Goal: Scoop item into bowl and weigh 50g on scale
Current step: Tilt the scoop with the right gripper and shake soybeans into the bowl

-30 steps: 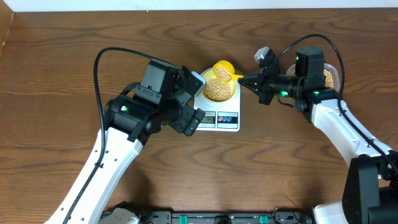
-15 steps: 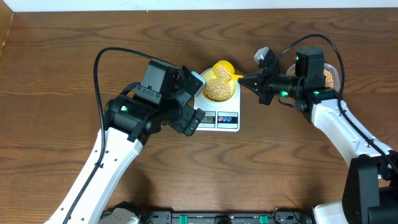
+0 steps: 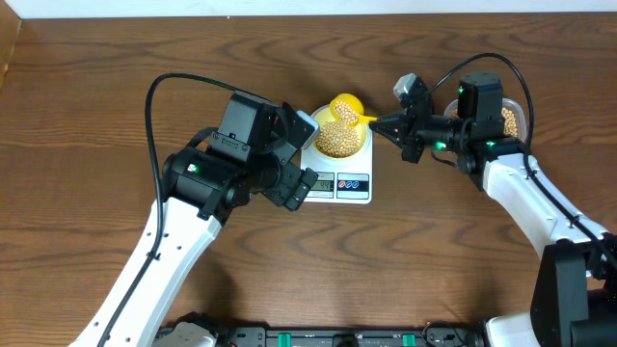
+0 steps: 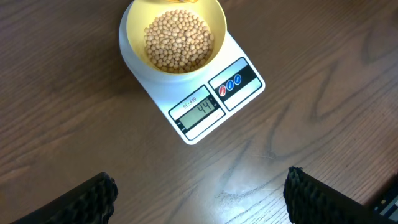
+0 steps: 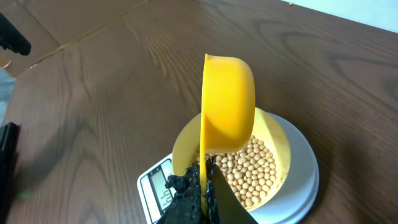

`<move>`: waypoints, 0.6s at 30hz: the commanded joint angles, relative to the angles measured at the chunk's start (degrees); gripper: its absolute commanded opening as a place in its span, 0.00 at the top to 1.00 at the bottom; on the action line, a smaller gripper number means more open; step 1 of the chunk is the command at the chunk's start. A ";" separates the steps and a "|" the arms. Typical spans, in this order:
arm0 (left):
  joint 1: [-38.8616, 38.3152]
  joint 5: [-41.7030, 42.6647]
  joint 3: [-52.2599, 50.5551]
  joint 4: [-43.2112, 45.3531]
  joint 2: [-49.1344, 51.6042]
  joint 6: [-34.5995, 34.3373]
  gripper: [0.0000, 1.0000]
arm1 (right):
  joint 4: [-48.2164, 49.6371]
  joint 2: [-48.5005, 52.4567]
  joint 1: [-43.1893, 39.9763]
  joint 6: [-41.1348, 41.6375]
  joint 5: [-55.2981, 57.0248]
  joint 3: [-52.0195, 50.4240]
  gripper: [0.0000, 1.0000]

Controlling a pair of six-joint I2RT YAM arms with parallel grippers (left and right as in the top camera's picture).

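Note:
The pale-yellow bowl (image 3: pixel 340 139) of tan beans (image 4: pixel 178 40) sits on the white scale (image 3: pixel 339 183); the display (image 4: pixel 198 109) reads 44. My right gripper (image 3: pixel 378 124) is shut on the handle of a bright yellow scoop (image 5: pixel 227 111), which is tipped on its side over the bowl's far rim (image 5: pixel 276 134). The scoop's inside holds beans. My left gripper (image 4: pixel 199 190) is open and empty, hovering above the table just left of the scale (image 4: pixel 239 87). More beans lie in a clear tub (image 3: pixel 509 120) behind the right arm.
Bare brown wood table (image 3: pixel 96 145) surrounds the scale. The left arm's body (image 3: pixel 236 159) stands close against the scale's left side. The clear tub sits at the far right, partly hidden by the right wrist.

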 commanded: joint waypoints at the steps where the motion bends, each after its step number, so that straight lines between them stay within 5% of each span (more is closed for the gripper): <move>1: 0.17 0.26 -0.11 -0.31 -0.50 0.98 0.12 | 0.02 0.52 0.57 -0.63 -2.08 -0.11 0.99; 18: 0.17 0.26 -0.11 -0.31 -0.50 0.98 0.12 | 1.16 0.52 1.01 -1.70 2.60 -0.11 0.99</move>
